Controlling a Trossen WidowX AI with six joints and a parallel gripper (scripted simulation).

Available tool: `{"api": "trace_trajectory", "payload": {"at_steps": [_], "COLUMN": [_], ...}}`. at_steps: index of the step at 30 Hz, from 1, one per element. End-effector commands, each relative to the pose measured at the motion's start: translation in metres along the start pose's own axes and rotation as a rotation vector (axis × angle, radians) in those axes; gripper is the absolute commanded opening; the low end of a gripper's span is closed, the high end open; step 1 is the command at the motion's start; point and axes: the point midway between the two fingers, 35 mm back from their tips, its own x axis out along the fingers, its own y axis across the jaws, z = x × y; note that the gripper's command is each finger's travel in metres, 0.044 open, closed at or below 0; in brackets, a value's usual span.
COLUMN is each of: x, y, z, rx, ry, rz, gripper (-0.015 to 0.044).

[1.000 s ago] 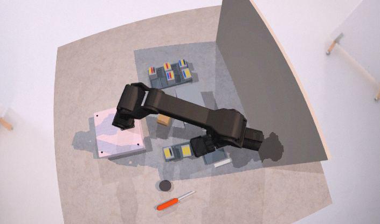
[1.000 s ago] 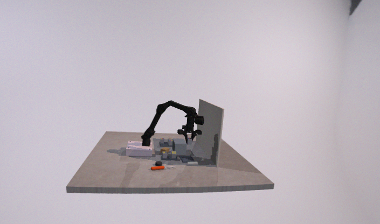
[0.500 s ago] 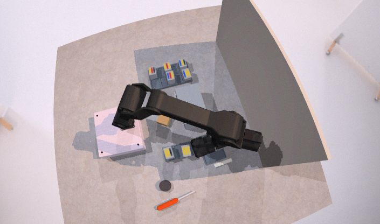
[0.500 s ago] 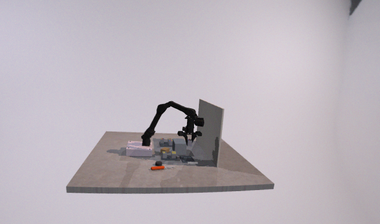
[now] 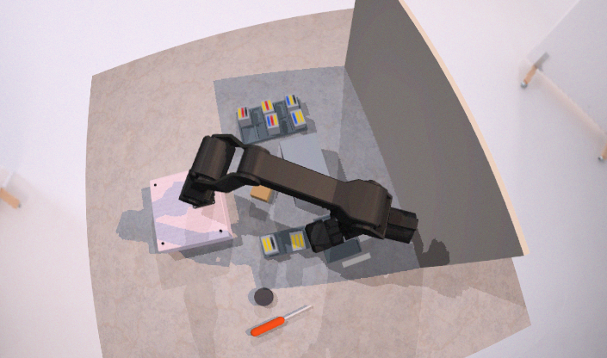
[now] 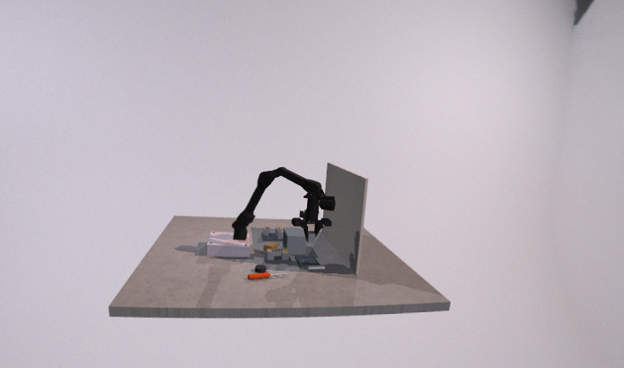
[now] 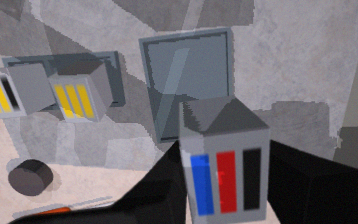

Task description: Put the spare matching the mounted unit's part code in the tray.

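My gripper (image 6: 311, 239) (image 7: 212, 142) is shut on a grey spare block (image 7: 227, 192), whose face shows blue, red and black bars. The block is held in the air, and in the wrist view it covers the lower right corner of the tray. The dark shallow tray (image 5: 343, 252) (image 6: 307, 261) (image 7: 195, 57) has nothing in its visible part. A yellow-yellow-black spare (image 5: 269, 244) (image 7: 35, 90) and an all-yellow spare (image 5: 297, 240) (image 7: 75, 100) stand in a rack beside the tray. The mounted unit's code is not visible.
A far rack (image 5: 248, 133) holds several spares. A tall grey panel (image 5: 412, 133) (image 6: 343, 219) stands at the right. A grey box (image 5: 303, 149) (image 6: 294, 241), an orange block (image 5: 261, 193), a pale strip (image 5: 356, 260), a black puck (image 5: 263, 296) (image 7: 30, 177) and a screwdriver (image 5: 268, 326) lie around.
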Motion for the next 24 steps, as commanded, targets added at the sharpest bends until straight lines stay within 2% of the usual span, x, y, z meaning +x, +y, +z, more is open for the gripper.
{"api": "trace_trajectory", "payload": {"at_steps": [1,24], "x": [0.004,0.023], "y": [-0.001,-0.001], "z": [0.0,0.0], "rx": [-0.003,-0.003], "ry": [-0.002,-0.002], "rz": [-0.003,-0.003], "gripper": [0.0,0.0]}}
